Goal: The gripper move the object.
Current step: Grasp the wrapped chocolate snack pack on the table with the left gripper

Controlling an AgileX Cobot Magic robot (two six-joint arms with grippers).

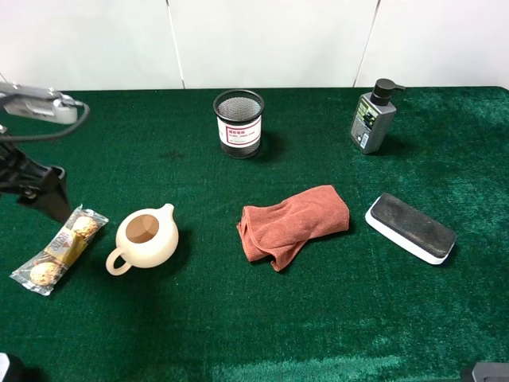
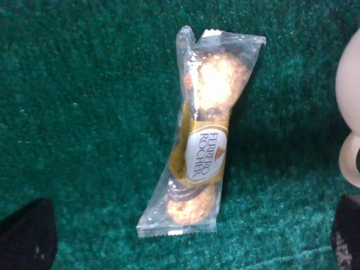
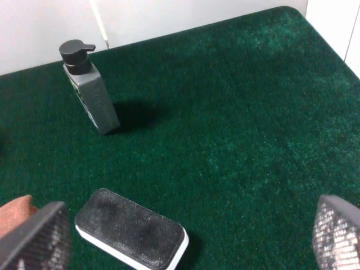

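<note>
Clear packet [image 1: 60, 248] lay flat just left of teapot [image 1: 145, 239], not yet moved | left gripper [image 2: 185, 239] spread wide, empty, descending toward packet without contact | grasp, lift, move all remained | right gripper [image 3: 185, 236] spread, empty, far from teapot

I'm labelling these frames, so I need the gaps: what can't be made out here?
- Label text on the mesh cup: exterior high, too small.
- The teapot: left wrist, cut off by the frame edge.
- Middle sweet in the packet: left wrist, covered by its label.
- Print on the pump bottle: exterior high, too small.
</note>
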